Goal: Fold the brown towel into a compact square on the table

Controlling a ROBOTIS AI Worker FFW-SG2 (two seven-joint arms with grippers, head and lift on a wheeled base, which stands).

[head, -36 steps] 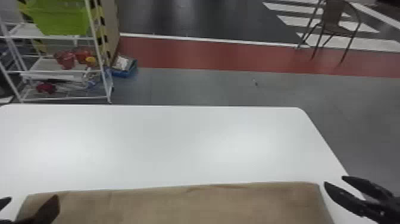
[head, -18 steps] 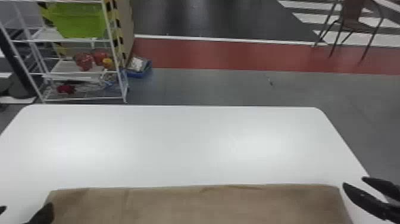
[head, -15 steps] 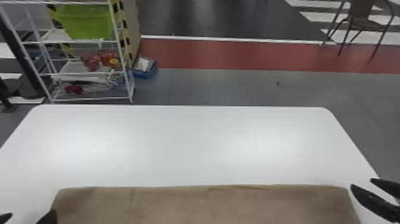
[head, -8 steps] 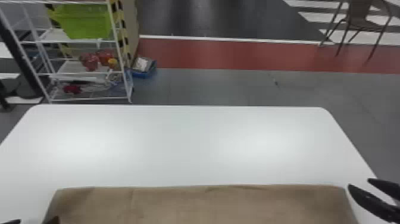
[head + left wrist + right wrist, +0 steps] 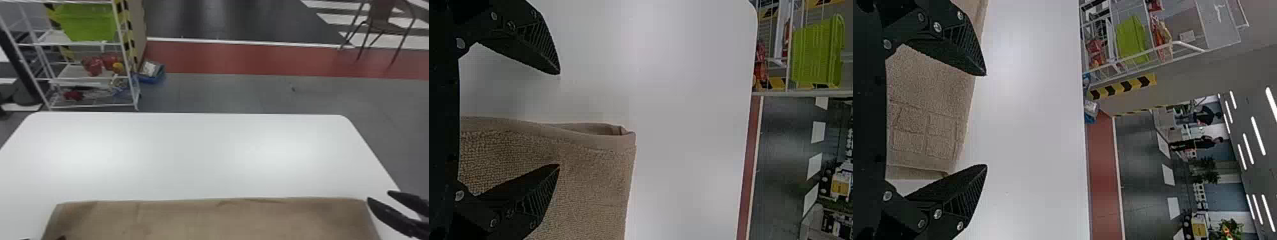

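Brown towel (image 5: 210,220) lies spread across the near part of the white worktop (image 5: 191,156), its far edge nearly straight; it is no compact square. The left hand (image 5: 559,120) is wide open and empty, one finger over the cloth, the other out past its side edge. At the towel's other side the right hand (image 5: 986,120) gapes just as wide, holding nothing. (Whether any fingertip touches cloth, I can't tell.)

The next move probably calls for a pinch at each side, and the layers are the likely trouble. By the left hand a raised lip (image 5: 621,131) stands at the corner — it looks like more than one thickness — so a shallow pinch might catch only the top and peel it off the rest. Pinching too high would close on air; pressing too low could scrape the worktop and bunch the cloth. Uneven grips, or one side lifted ahead of the other, would drag the fold askew. And soft towelling, let go too soon, could well spring back or leave a rumpled edge.
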